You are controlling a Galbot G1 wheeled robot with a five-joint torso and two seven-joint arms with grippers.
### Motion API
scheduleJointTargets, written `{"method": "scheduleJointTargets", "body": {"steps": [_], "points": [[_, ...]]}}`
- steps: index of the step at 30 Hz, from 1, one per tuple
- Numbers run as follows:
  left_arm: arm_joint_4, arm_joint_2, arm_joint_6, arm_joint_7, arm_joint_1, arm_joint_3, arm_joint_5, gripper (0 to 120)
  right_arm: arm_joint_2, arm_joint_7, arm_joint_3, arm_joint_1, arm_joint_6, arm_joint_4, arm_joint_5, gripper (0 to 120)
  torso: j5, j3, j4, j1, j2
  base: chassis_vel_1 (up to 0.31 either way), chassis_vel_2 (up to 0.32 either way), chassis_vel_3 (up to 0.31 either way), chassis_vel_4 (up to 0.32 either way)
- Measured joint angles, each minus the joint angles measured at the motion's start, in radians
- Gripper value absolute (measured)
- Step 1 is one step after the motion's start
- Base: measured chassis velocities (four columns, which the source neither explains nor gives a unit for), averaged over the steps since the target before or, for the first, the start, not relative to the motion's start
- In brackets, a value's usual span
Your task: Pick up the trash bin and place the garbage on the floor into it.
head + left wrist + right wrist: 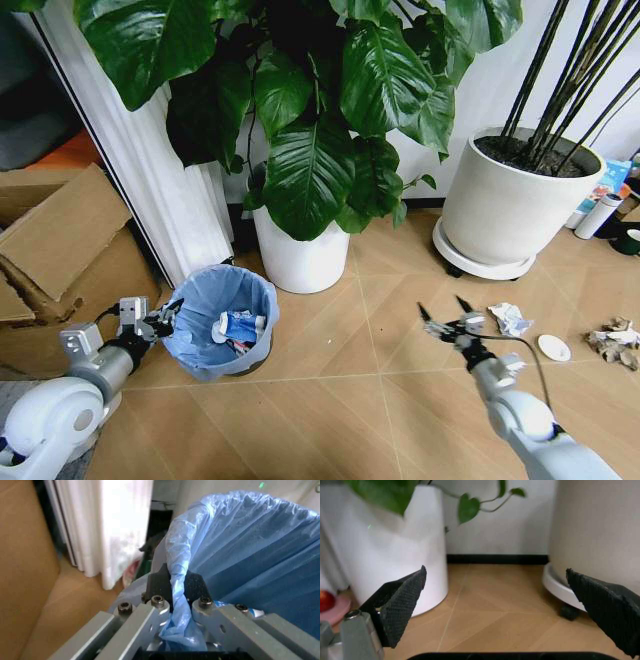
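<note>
Both robot arms are seen at the bottom of the head view, above the wooden floor (330, 390). On the left side, the left gripper (170, 315) is closed on the rim of the trash bin (222, 322). In the left wrist view, the blue bag liner (250, 551) is pinched between the two black pads (159, 585), at the bin's edge. The bin is held up off the floor near the left edge, between the cardboard boxes (60, 250) and the small white plant pot (300, 258). A blue-white packet (242, 325) is seen inside the bin.

On the right side, the right gripper (446, 312) is held out above the floor with its jaws spread wide. Nothing is held in it. In the right wrist view, the two black fingertips (402, 600) are far apart, and bare floor is seen between them.

Some garbage is left on the floor by the right edge. A white paper ball (510, 318) is just beside the right gripper. A white disc (553, 347) is a bit further right. A grey-brown paper wad (615, 340) is almost at the right edge. The big white plant pot (510, 205) is stood behind them, by the wall.
</note>
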Motion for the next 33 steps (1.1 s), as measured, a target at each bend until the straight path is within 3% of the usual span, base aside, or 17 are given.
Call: {"method": "scheduleJointTargets", "body": {"steps": [4, 9, 33], "points": [[0.004, -0.018, -0.008, 0.011, 0.021, -0.034, 0.014, 0, 0.106, -0.072, 0.133, -0.085, 0.004, 0.034, -0.006, 100, 0.0000, 0.000, 0.0002, 0.000, 0.000, 0.000, 0.000, 0.000, 0.000], [0.004, -0.033, -0.012, 0.016, 0.032, -0.042, 0.021, 0, 0.170, -0.097, 0.207, -0.125, 0.008, 0.038, 0.007, 100, -0.0002, 0.000, -0.0002, 0.000, 0.000, 0.000, 0.000, 0.000, 0.000], [0.005, -0.024, -0.013, 0.014, 0.025, -0.028, 0.017, 0, 0.203, -0.107, 0.195, -0.100, -0.006, 0.000, 0.042, 100, -0.0001, 0.000, -0.0001, 0.000, 0.000, -0.005, -0.005, 0.004, 0.004]]}}
